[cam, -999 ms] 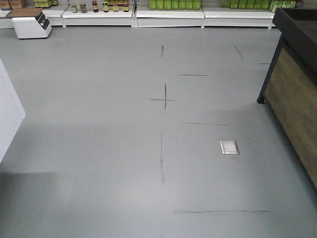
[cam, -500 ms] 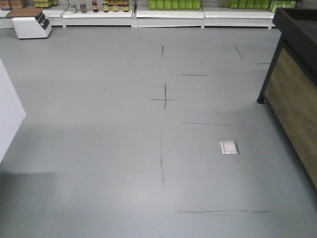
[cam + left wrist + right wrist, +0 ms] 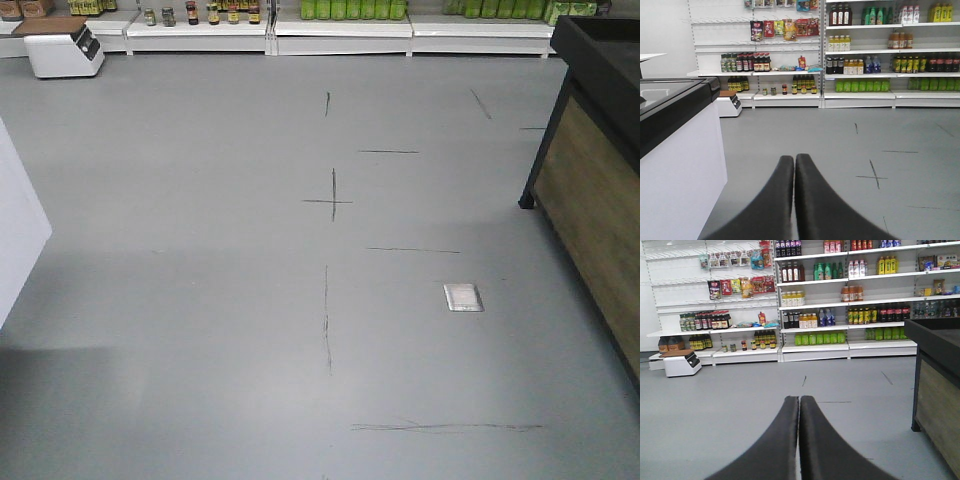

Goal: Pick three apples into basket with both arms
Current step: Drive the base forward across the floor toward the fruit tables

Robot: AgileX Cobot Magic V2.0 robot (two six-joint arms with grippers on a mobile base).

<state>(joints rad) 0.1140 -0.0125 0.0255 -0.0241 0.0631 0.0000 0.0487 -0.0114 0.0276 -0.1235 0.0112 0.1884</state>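
The left gripper [image 3: 794,159], a pair of matte black fingers that curve to narrow points, is closed with nothing between the fingers, whose inner edges meet along their length up to the tips. The right gripper [image 3: 799,399], of the same black, pointed make, is likewise closed on nothing, its two fingers pressed together. Both point out over a smooth grey shop floor [image 3: 200,300] towards tall white metal shelving [image 3: 865,100] stocked with rows of bottles, jars and hanging packets. In the left wrist view a white cabinet with a glossy black top [image 3: 675,165] stands just to the left of the gripper. In the right wrist view a black-framed counter with a pale wooden side panel [image 3: 937,405] stands to the right, well apart from the fingers. A small white box-shaped machine with a brown top and dark sloping front [image 3: 682,363] sits on the floor at the foot of the shelving, on the left. The front view shows bare floor bearing thin black lines, among them a black cross mark [image 3: 333,201], and a square silver metal floor plate [image 3: 463,297] set flush nearer the counter. A row of bright green bottles [image 3: 820,338] fills a low shelf straight ahead. None of the three views takes in the dark red apples or the pale blue-white plastic basket.
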